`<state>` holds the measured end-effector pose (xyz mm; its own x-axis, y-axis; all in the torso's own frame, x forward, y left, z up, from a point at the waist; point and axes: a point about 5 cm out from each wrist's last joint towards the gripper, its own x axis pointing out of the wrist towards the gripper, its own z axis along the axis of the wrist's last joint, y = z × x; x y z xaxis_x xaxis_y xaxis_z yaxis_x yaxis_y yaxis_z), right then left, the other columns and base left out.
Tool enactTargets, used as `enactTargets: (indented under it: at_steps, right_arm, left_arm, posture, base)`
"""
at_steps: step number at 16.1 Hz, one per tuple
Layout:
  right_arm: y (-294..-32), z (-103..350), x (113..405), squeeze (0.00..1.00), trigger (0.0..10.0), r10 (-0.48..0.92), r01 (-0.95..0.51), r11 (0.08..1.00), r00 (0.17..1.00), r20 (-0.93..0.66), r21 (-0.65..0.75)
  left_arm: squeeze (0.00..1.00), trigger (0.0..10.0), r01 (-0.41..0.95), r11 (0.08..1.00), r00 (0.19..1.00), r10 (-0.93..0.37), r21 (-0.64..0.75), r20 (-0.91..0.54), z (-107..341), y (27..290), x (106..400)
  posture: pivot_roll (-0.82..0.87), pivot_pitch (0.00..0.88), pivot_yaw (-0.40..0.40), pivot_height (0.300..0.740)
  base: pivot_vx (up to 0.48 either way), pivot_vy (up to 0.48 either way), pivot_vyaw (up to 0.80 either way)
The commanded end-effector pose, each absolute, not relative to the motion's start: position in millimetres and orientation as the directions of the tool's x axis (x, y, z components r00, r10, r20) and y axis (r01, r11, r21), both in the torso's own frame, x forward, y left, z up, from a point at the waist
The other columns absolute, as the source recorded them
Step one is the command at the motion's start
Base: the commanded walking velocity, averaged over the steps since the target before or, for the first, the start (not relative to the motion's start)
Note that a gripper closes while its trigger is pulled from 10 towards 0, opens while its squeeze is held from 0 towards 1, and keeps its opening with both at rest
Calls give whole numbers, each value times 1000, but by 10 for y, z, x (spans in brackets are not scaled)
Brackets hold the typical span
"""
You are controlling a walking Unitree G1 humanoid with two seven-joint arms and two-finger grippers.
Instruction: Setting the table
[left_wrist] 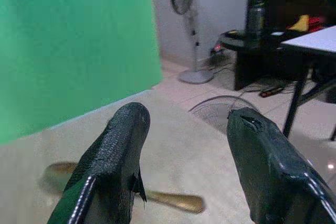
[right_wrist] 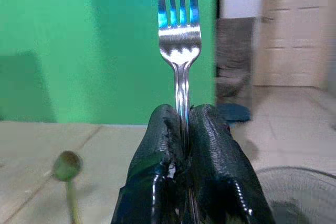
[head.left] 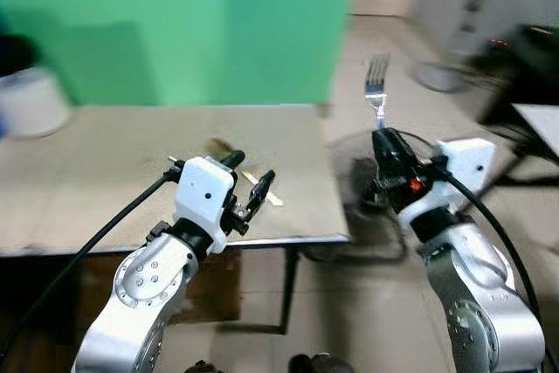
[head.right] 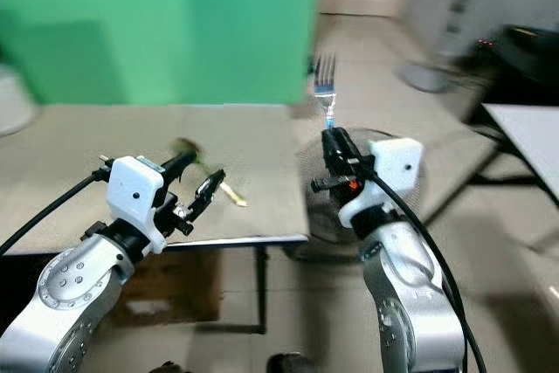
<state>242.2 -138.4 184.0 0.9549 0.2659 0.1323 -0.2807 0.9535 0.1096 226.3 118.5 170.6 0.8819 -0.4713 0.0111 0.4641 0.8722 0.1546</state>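
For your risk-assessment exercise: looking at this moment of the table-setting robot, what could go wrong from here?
1. The right gripper pinches the fork high on its thin handle, tines up, off the table's right edge. It could pivot or slip and fall to the floor.
2. The left gripper hovers with jaws open well above the spoon. A careless move could knock it.

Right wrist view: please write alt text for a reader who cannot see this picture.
The right gripper holds a silver fork upright between its shut black fingers, tines up, before a green wall. A spoon lies on the tan table behind.
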Motion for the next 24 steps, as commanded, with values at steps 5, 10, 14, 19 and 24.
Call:
enactTargets:
  at_steps: [5,10,14,19,24]
  right_arm:
    - [-1442,1882,2459,0,10000,221,-230,970,969,110,83]
    - [-1476,1860,2490,0,10000,170,-175,981,984,60,83]
    - [-1543,1835,2492,0,10000,119,-120,991,993,23,66]
    - [-1640,1768,2490,0,10000,41,-40,998,999,-36,38]
    - [-1653,1774,2510,0,10000,23,-22,999,999,-38,23]
  left_arm:
    - [0,10000,413,897,909,-415,156,-19,1666,1231,2285]
    - [0,10000,390,907,920,-390,158,-33,1642,1256,2319]
    - [0,10000,376,914,927,-374,150,-43,1630,1285,2337]
    - [0,10000,338,928,941,-336,155,-41,1625,1324,2386]
    - [0,10000,315,937,948,-316,150,-19,1654,1350,2458]
  posture:
    - [163,0,-33,727]
    - [152,0,-26,727]
    - [145,0,-29,727]
    - [131,0,-13,727]
    - [127,0,-1,727]
  base:
    - [0,0,-766]
    - [0,0,-765]
    - [0,0,-766]
    - [0,0,-763]
    - [0,0,-765]
